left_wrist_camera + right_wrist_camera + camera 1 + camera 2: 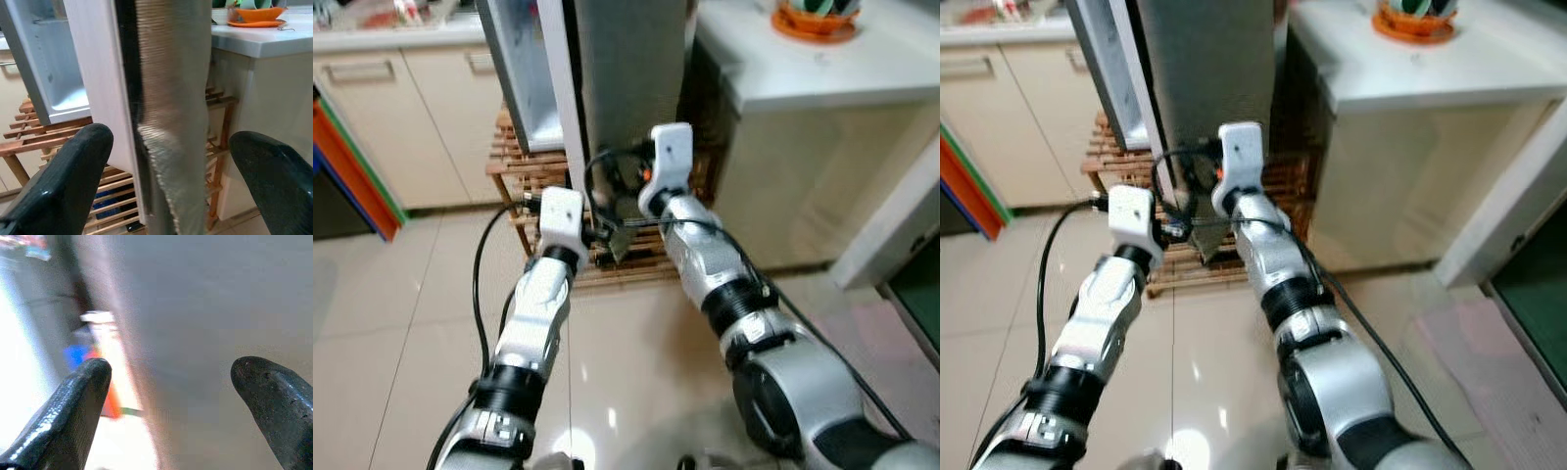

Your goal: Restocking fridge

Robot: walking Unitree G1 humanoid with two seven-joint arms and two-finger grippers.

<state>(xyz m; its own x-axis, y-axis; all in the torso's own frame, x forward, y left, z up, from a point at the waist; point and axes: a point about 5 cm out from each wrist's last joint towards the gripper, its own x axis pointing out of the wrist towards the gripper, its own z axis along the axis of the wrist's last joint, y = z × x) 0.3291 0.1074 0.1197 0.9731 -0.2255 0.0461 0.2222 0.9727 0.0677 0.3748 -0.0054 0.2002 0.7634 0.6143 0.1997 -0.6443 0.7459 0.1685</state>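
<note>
The fridge door (631,69) is cut off at the top edge. Beside it, the right wrist view blurs coloured items (95,357) beyond telling.

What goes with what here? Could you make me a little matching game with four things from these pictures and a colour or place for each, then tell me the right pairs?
Things:
1. fridge door
2. wooden rack
3. orange dish
4. left gripper

Descriptions:
A. on the white counter to the robot's right
B. grey, standing open edge-on before the robot
C. on the floor under the fridge, made of slats
D. open, a black finger on each side of the door's edge

Pairs: 1-B, 2-C, 3-A, 4-D
</note>
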